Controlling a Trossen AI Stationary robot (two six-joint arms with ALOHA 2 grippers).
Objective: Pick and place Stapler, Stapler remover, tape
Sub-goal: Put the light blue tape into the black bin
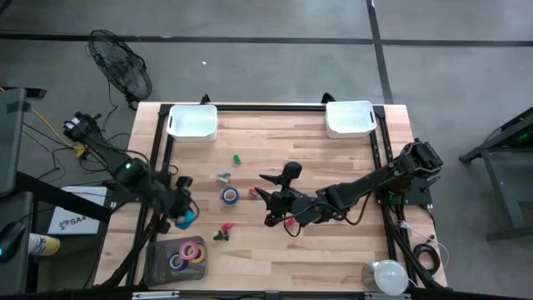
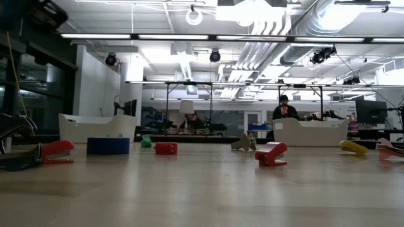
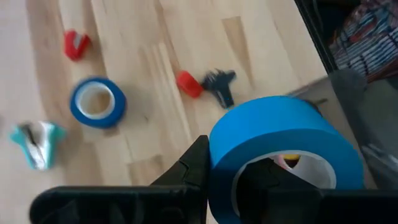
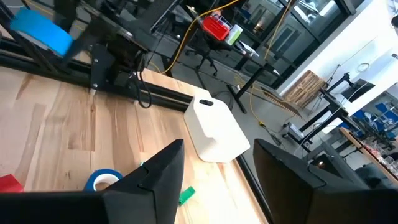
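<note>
Left gripper (image 1: 185,214): fingers pinched on a blue tape roll (image 3: 283,155), carried above the near-left part of the wooden table (image 1: 333,250), just beyond a dark tray (image 1: 158,260) at the near-left corner. That tray holds tape rolls, one pink (image 1: 192,251), one yellow and one purple (image 1: 177,262).

Right gripper (image 1: 265,200): hangs over the table's middle, fingers spread wide with nothing between them.

Second blue tape roll (image 1: 229,195): flat on the table, between the two grippers, left of the right gripper's fingers.

Teal staple remover (image 1: 223,177): just beyond that roll.

Small green block (image 1: 236,158): farther still.

Red piece (image 1: 226,226) with a small dark piece (image 1: 220,237) touching it: near side of the flat roll.

Red stapler (image 2: 271,153): on the table in the low view.

Yellow stapler (image 2: 353,147): farther right there.

White bins: one at the far left (image 1: 192,121), one at the far right (image 1: 350,118).
</note>
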